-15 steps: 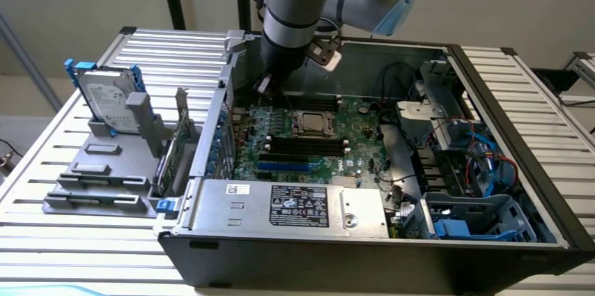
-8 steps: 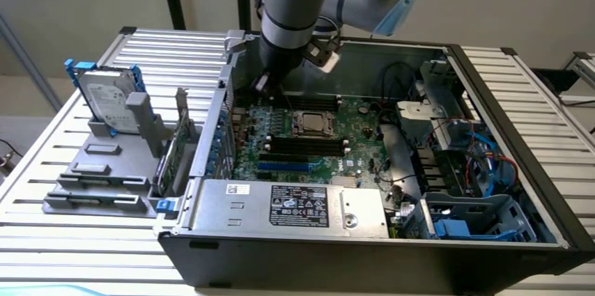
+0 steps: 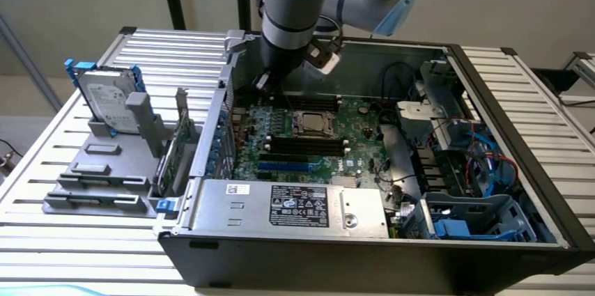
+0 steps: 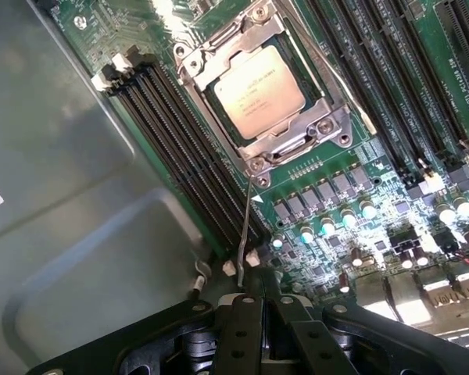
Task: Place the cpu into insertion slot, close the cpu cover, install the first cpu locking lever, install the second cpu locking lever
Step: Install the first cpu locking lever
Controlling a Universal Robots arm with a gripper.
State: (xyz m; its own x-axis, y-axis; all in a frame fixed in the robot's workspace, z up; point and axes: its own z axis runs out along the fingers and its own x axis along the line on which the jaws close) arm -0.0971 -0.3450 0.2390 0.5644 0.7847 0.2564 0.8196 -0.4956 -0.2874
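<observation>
The gripper (image 4: 263,303), fingers (image 4: 238,337) pressed together, is touching the free end of the thin, stiff, probably springy cpu locking lever (image 4: 244,234), likely its best grasping point.

The computer case (image 3: 372,261) is seen obliquely from above; the insertion slot (image 3: 299,129), shared by both views, is viewed closely from the wrist.

cpu (image 4: 259,91) lies within cpu cover (image 4: 295,142), between memory slots (image 4: 180,137).

Slatted pale worktop (image 3: 65,237) is carrying an open black computer case (image 3: 372,265) at centre; a grey bracket rack (image 3: 93,174) holding a hard drive (image 3: 105,97) is sitting at the exterior view's left.
</observation>
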